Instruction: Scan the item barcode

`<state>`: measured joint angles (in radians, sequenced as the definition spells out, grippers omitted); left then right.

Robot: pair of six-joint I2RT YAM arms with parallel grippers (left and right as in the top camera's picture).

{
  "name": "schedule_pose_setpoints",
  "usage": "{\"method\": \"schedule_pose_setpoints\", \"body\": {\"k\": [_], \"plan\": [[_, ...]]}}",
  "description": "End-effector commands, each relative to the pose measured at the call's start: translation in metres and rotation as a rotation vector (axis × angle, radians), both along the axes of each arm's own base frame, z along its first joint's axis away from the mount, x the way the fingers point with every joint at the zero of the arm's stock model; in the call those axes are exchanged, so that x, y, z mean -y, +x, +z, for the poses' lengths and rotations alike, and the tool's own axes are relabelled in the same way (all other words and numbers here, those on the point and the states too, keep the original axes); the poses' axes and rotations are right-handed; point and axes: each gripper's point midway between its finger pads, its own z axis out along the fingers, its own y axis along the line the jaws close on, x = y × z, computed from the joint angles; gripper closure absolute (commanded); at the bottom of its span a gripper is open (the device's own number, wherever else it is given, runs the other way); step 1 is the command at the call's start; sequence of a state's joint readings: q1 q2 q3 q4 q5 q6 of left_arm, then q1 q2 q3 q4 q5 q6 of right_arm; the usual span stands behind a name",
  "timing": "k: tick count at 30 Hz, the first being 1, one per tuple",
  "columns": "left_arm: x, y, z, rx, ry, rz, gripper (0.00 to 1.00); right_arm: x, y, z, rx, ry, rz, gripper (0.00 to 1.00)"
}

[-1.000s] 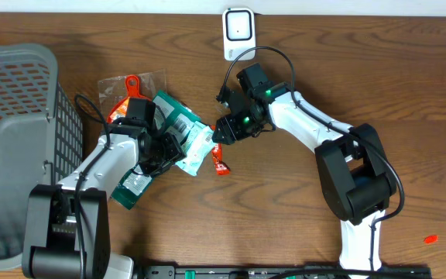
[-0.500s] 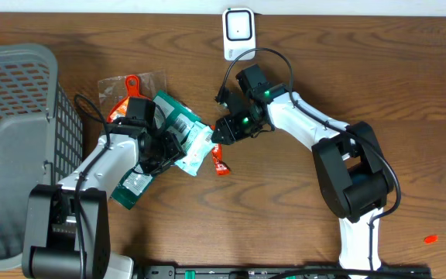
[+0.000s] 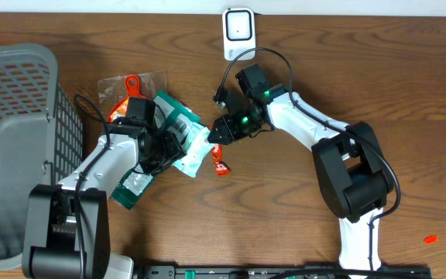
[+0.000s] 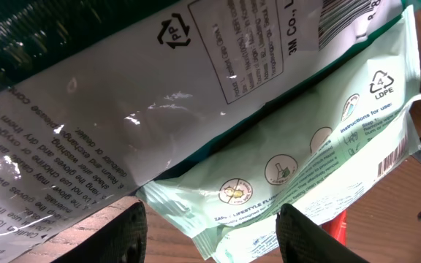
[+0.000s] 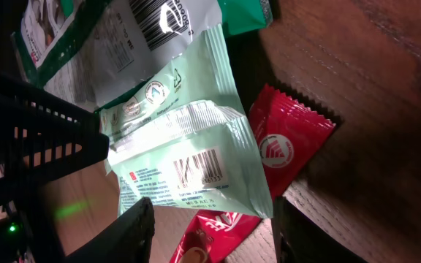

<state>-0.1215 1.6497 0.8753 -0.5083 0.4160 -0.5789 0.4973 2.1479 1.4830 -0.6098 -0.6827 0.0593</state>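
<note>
A pale green pouch (image 3: 195, 152) lies flat on the table between both grippers, its barcode (image 5: 198, 166) facing up. My left gripper (image 3: 163, 152) is open at the pouch's left end, and a corner of the pouch (image 4: 283, 175) reaches between the fingers (image 4: 126, 232) without touching them. At the right edge of the pouch (image 5: 188, 146), my right gripper (image 3: 216, 133) stands open, its fingers (image 5: 134, 234) straddling that edge. The pouch's left side overlaps a green and white bag (image 3: 169, 122). The white scanner (image 3: 238, 32) stands at the table's far edge.
A red packet (image 3: 221, 164) lies partly under the pouch's right end, also seen as the red packet (image 5: 283, 146) in the right wrist view. A clear pack with an orange handle (image 3: 130, 85) lies behind the bag. A grey basket (image 3: 14, 132) fills the left side.
My right gripper has crept slightly left onto the pouch's edge and its jaws have narrowed a little. The left arm has not moved.
</note>
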Motion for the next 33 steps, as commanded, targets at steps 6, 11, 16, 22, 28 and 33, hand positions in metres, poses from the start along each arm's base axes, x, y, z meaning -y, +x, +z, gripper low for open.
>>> {"method": "schedule_pose_setpoints", "body": {"k": [6, 11, 16, 22, 28, 33], "plan": [[-0.001, -0.004, -0.006, -0.021, 0.007, 0.005, 0.43, -0.013, -0.016, -0.019, -0.042, 0.006, 0.050, 0.50], [-0.001, -0.004, -0.007, -0.020, 0.011, 0.006, 0.43, -0.013, -0.017, -0.028, -0.067, 0.001, 0.039, 0.51], [-0.002, -0.003, -0.008, -0.016, 0.018, 0.007, 0.43, -0.016, -0.019, -0.025, -0.077, 0.025, 0.045, 0.53], [-0.003, -0.008, -0.015, -0.015, 0.017, 0.008, 0.43, -0.025, -0.024, -0.015, -0.101, 0.098, 0.068, 0.56], [-0.004, -0.013, -0.022, -0.025, 0.013, 0.024, 0.43, -0.026, -0.025, -0.012, -0.111, 0.114, 0.072, 0.62], [-0.003, -0.010, -0.022, -0.012, 0.008, 0.035, 0.43, -0.026, -0.025, -0.012, -0.110, 0.116, 0.073, 0.83]]}}
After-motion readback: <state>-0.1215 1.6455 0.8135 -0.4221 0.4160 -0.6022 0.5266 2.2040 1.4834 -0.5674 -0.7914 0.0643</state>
